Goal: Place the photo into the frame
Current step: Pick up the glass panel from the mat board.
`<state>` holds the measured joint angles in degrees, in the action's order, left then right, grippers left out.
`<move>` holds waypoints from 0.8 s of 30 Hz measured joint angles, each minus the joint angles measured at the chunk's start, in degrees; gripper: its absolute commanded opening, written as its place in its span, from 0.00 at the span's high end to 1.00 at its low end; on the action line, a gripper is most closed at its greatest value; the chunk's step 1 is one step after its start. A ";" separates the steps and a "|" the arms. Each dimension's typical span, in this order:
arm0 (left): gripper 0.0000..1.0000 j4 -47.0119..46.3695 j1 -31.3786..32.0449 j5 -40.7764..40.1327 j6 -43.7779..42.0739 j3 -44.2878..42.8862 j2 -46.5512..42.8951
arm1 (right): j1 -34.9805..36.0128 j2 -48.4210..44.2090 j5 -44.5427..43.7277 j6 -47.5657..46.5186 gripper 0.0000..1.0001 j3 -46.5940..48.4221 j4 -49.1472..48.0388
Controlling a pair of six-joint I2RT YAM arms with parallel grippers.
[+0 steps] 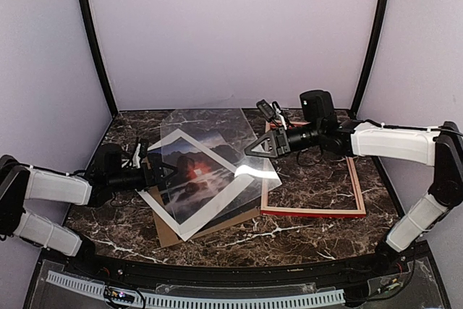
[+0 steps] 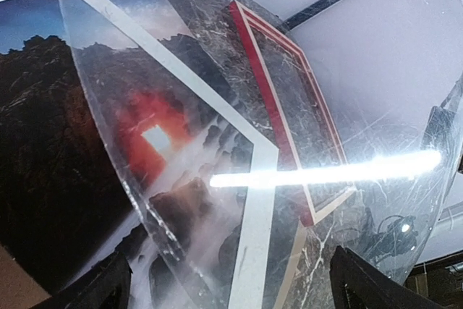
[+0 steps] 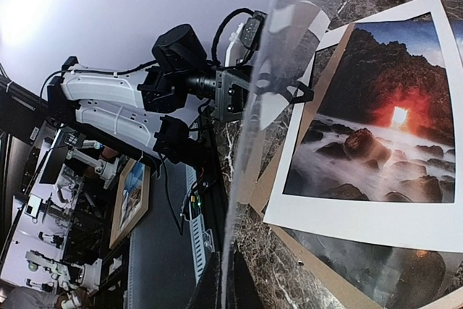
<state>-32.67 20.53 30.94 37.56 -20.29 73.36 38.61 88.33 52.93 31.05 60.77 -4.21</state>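
Top external: R gripper [image 1: 249, 150] clamps sheet [image 1: 217, 124], tilted above photo [image 1: 181, 197], prob. for access; L gripper [image 1: 169, 172] wide open beside photo; frame [image 1: 311, 213] flat nearby.

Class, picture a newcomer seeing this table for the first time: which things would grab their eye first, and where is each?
Most striking is the clear sheet, pinched in the right hand and tilted up over the middle of the table, glare streaking it. Under it lies the photo, dark with a red-orange glow, bordered by a white mat. The red frame lies flat to its right.
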 measured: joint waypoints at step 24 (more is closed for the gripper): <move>0.09 -13.40 -2.40 15.21 1.46 -6.60 9.25 | -3.63 -2.84 0.70 -4.37 1.00 -2.08 3.30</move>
<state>-46.06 18.13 46.15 39.03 -26.89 82.61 34.98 85.49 53.63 26.68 58.70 -0.91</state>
